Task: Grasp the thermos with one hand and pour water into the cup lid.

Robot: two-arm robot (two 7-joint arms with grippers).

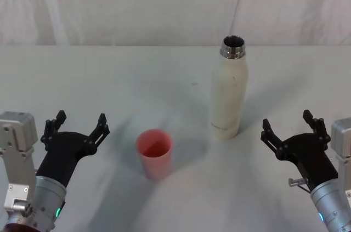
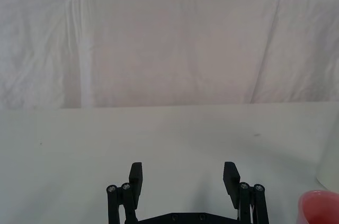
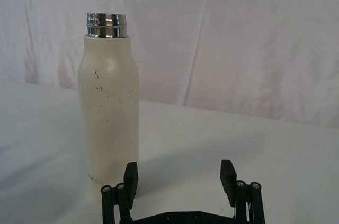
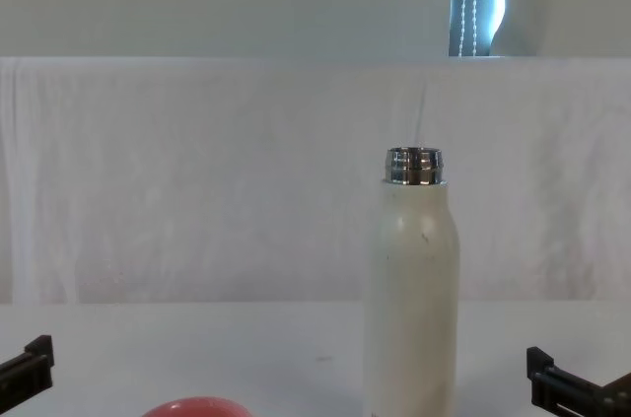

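The thermos (image 1: 229, 90) stands upright and uncapped on the white table, right of centre; it also shows in the right wrist view (image 3: 108, 115) and the chest view (image 4: 412, 289). The salmon-red cup lid (image 1: 154, 153) stands mouth-up to its left and nearer me, with its rim at the edge of the left wrist view (image 2: 319, 209) and low in the chest view (image 4: 197, 407). My right gripper (image 1: 287, 120) is open, to the right of the thermos and slightly nearer me, holding nothing. My left gripper (image 1: 80, 119) is open, left of the cup lid, also holding nothing.
A white cloth covers the table (image 1: 109, 84) and hangs as a backdrop (image 1: 164, 1) behind it. Bare tabletop lies behind the cup lid.
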